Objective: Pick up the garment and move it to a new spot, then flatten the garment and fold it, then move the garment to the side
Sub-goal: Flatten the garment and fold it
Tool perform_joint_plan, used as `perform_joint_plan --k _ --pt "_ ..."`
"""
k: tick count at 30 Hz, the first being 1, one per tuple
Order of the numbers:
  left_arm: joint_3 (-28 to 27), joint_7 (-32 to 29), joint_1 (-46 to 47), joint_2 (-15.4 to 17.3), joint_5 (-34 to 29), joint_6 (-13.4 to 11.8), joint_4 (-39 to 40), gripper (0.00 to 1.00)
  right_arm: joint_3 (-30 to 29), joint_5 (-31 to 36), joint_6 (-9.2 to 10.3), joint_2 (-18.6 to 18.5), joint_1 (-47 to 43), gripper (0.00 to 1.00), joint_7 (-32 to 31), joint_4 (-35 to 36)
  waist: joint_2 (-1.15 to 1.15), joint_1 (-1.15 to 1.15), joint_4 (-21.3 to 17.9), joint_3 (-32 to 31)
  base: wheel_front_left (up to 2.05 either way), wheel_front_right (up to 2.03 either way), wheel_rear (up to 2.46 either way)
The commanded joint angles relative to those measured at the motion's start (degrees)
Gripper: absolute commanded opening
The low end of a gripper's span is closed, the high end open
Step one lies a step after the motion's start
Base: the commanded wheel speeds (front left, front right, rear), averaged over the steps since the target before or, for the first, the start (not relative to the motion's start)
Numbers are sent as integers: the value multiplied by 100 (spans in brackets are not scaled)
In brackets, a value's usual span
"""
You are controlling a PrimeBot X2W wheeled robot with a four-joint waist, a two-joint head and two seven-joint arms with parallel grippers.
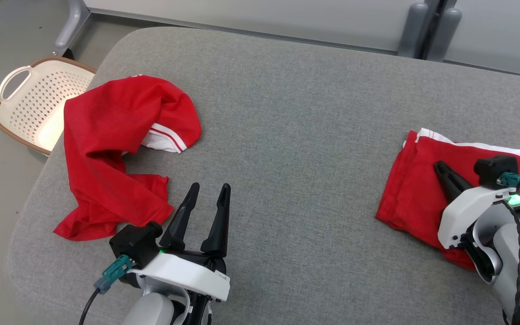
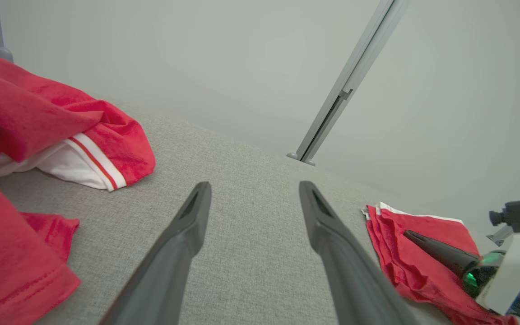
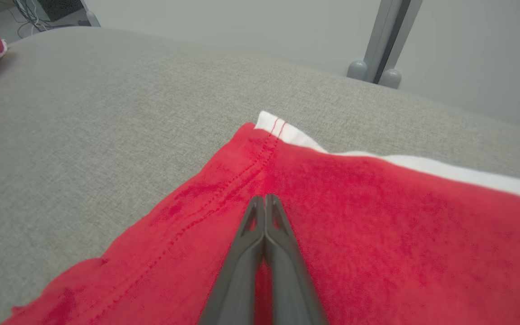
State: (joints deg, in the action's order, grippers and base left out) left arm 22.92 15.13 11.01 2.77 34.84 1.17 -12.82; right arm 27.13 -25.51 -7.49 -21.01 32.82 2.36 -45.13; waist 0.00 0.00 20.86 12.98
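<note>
Left gripper sits at the near edge of the grey padded table, its two dark fingers spread apart and holding nothing, pointing across bare fabric. Just to its left lies the crumpled red garment, bunched in a long heap along the table's left edge, a white-striped hem turned out toward the middle. Beyond that edge, a white perforated basket stands on the floor. A wide stretch of bare padding runs between this heap and the folded red garment, which lies flat near the table's right side, its white-trimmed edge facing the far side. The right gripper is over that folded piece, fingers pressed together, tips pointing toward its far left corner.
</note>
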Motion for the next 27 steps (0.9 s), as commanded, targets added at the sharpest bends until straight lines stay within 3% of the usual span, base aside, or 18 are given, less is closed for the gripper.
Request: perform_joint_plan --k 1,14,15,16,27 --pt "-49 0 59 23 -43 -17 -14 100 2 -114 0 20 -30 0 119 -12 0 0 -76 -53 0 0 0" --pt "-498 0 -85 25 -299 73 48 100 -470 -341 -1 18 -386 0 1165 761 0 0 -976 -508 0 0 0" --pt "-543 0 -105 24 -318 75 52 100 -587 -281 -1 35 -481 42 1205 847 0 0 -1055 -540 0 0 0" --pt "-585 0 -125 23 -329 73 53 100 -666 -220 -1 69 -596 100 1232 930 0 0 -1128 -571 0 0 0" --pt "-874 1 -279 24 -496 122 39 100 -2176 806 -1 700 -2064 100 1291 2315 0 0 -1651 -731 0 0 0"
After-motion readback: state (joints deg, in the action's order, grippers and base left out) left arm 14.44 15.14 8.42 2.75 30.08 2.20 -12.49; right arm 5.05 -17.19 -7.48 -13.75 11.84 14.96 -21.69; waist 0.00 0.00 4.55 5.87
